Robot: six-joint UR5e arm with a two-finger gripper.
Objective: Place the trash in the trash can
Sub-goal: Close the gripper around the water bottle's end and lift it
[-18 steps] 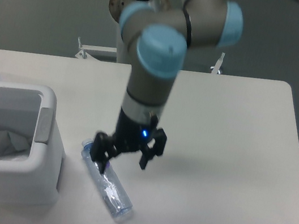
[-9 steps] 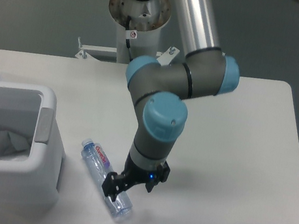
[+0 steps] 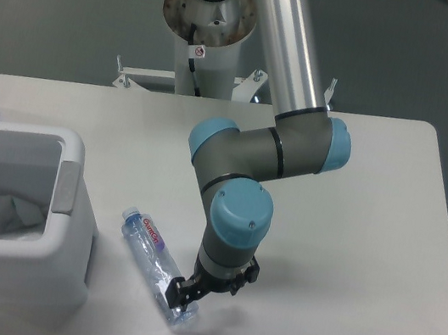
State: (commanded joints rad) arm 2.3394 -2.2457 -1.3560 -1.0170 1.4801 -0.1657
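Clear plastic, the water bottle (image 3: 154,266) lies on its side on the table (image 3: 349,240) near the front edge, just beside the trash can (image 3: 17,219) at the front-left corner. The jaws of the gripper (image 3: 189,289) are low over the bottle's base end, touching or nearly so; they are open and have not closed on it. A whitish piece (image 3: 11,216) sits inside the can. The grasping step is in hand. Next comes a firm close, a lift above the rim, then a carry leftward.
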